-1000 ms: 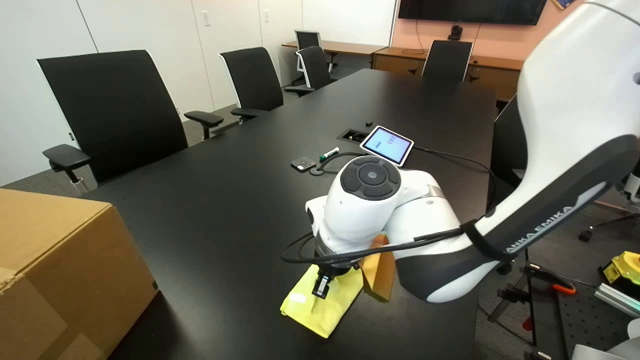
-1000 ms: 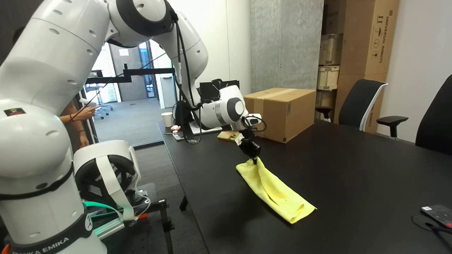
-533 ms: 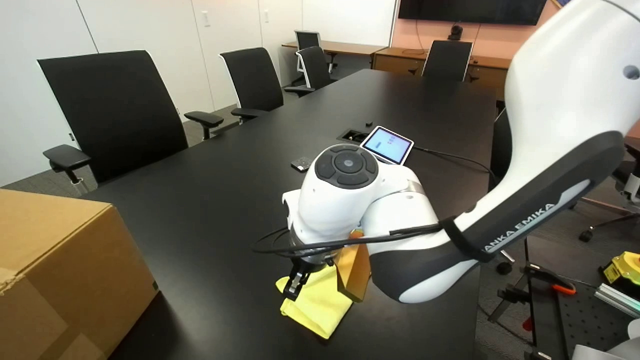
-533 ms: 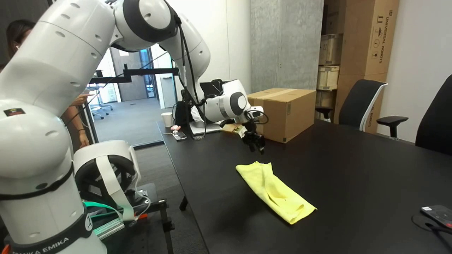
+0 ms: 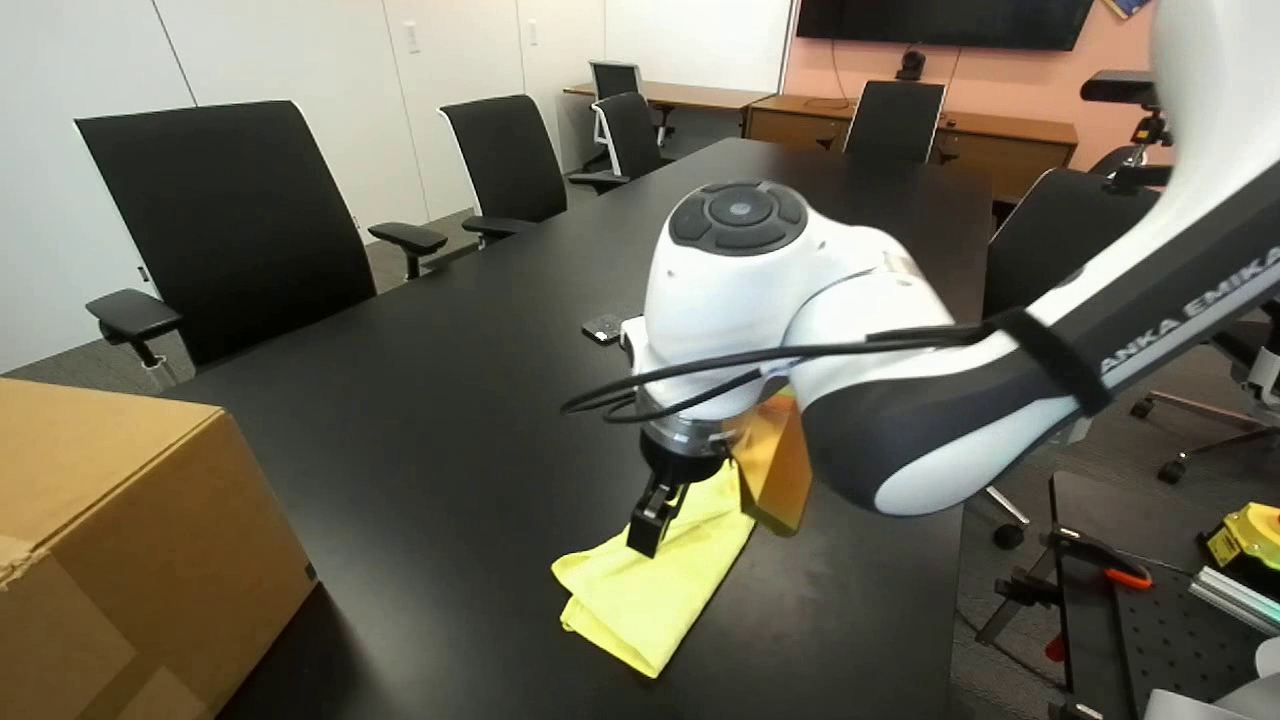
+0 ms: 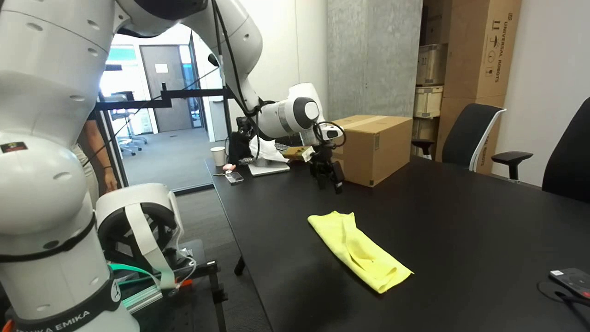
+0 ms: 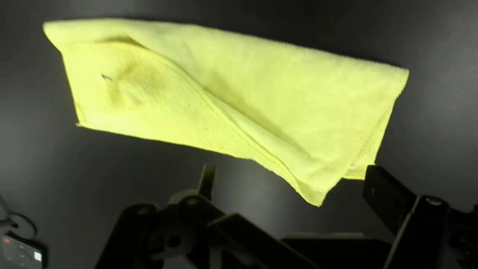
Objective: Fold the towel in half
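The yellow towel (image 5: 650, 600) lies on the dark table as a long strip, its layers folded over unevenly. Across it runs a diagonal ridge in the wrist view, where one corner of the towel (image 7: 269, 97) juts past the lower layer at bottom right. In an exterior view, a small raised crease shows at the far end of the towel (image 6: 364, 258). My gripper (image 6: 330, 186) hangs above the table beyond that end, apart from the cloth. Its fingers are spread wide with nothing between them, as the wrist view of the gripper (image 7: 291, 169) shows.
A large cardboard box (image 6: 392, 150) stands on the table near the arm, also as a box (image 5: 150, 540) at lower left. A remote (image 6: 571, 280) with a cable lies at the right. A cup (image 6: 218, 156) and a silver laptop (image 6: 269, 168) are near the table's edge.
My gripper, pinching the towel's raised end a second ago, has opened and let go. The cloth has settled onto the table. The gripper has risen clear of it.
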Controlling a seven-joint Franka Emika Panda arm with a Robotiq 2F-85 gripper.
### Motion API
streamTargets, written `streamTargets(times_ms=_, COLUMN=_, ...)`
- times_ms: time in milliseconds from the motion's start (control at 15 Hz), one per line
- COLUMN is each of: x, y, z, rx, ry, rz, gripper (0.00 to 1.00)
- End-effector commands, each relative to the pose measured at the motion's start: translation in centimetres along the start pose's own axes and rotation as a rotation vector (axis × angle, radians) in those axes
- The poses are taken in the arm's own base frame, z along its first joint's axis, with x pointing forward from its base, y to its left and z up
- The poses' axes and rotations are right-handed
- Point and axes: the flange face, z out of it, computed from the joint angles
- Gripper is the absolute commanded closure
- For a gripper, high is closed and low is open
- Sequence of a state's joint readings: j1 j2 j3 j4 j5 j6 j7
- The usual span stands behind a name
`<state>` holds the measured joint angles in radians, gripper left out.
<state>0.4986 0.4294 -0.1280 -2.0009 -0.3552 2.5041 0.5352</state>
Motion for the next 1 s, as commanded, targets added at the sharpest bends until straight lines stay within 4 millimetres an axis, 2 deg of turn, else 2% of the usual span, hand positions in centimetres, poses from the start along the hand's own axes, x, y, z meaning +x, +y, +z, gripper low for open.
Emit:
streamTargets(times_ms=0, x=-6.1, y=3.7, z=-4.1, rx=0.063, ry=-0.122, rz=0.093, gripper=0.00)
streamTargets(times_ms=400, x=-14.7, y=7.3, z=-9.1, rx=0.166, ry=-0.248, rz=0.329, gripper=0.00)
streamTargets(times_ms=667, x=-19.1, y=9.4, z=-12.3, rx=0.235, ry=-0.223, rz=0.439, gripper=0.00)
streamTargets(times_ms=933, x=-22.9, y=11.3, z=-15.4, rx=0.265, ry=-0.199, rz=0.477, gripper=0.00)
